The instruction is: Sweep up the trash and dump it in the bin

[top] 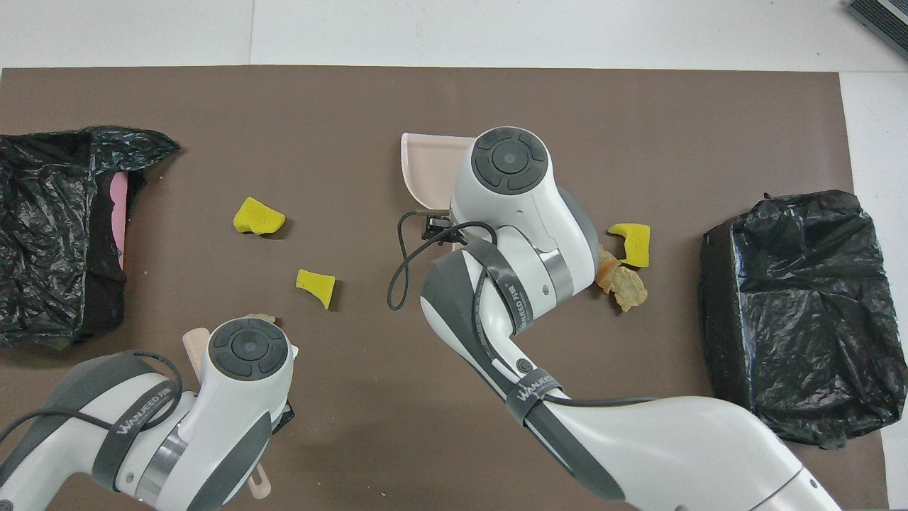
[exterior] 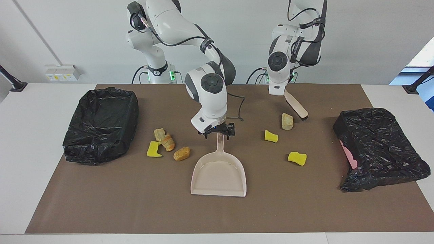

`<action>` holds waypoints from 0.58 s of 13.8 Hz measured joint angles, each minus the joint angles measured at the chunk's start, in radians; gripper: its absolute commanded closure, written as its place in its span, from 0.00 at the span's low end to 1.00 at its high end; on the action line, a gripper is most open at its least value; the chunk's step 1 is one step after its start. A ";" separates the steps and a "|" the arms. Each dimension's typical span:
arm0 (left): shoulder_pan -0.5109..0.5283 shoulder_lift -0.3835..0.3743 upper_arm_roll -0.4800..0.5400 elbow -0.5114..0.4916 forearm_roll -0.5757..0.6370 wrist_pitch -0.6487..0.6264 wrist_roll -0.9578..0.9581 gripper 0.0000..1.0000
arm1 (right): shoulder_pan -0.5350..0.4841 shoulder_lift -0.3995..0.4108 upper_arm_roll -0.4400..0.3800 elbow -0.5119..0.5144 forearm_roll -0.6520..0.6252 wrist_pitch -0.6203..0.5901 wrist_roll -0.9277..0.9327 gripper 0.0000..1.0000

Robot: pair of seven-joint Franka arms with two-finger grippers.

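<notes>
At the table's middle, my right gripper [exterior: 219, 133], fingers spread, is hovering above the beige dustpan's [exterior: 219, 173] handle, not yet clamping it. My left gripper [exterior: 284, 93] is holding the brush [exterior: 296, 106] clamped, bristles just beside a bread chunk [exterior: 287, 121]. Every scrap is lying unswept on the brown mat [exterior: 135, 203]: yellow sponge pieces [exterior: 297, 158] toward the left arm's end, mixed trash [exterior: 168, 145] near the right arm's bin [exterior: 101, 123]; sweeping and dumping are all remaining.

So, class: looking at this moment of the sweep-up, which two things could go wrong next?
1. The right end effector, open over the beige plastic dustpan's handle, could shove it aside instead of gripping.
2. The beige black-bristled brush in the left end effector might flick the tan bread-like chunk away from the pan.
</notes>
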 measured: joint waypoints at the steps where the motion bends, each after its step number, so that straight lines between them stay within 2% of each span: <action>1: 0.011 -0.009 -0.001 -0.014 0.000 0.013 -0.001 1.00 | 0.002 0.002 0.001 -0.009 0.000 0.007 0.000 0.00; 5: 0.024 -0.014 -0.003 -0.039 -0.025 0.088 -0.011 1.00 | 0.011 0.009 0.003 -0.063 0.000 0.054 -0.022 0.00; 6: 0.024 -0.014 -0.004 -0.043 -0.043 0.114 -0.016 1.00 | 0.011 0.009 0.003 -0.070 0.000 0.057 -0.034 0.10; 8: 0.024 -0.002 -0.008 -0.049 -0.076 0.173 -0.030 1.00 | 0.010 0.009 0.002 -0.074 0.000 0.058 -0.060 0.44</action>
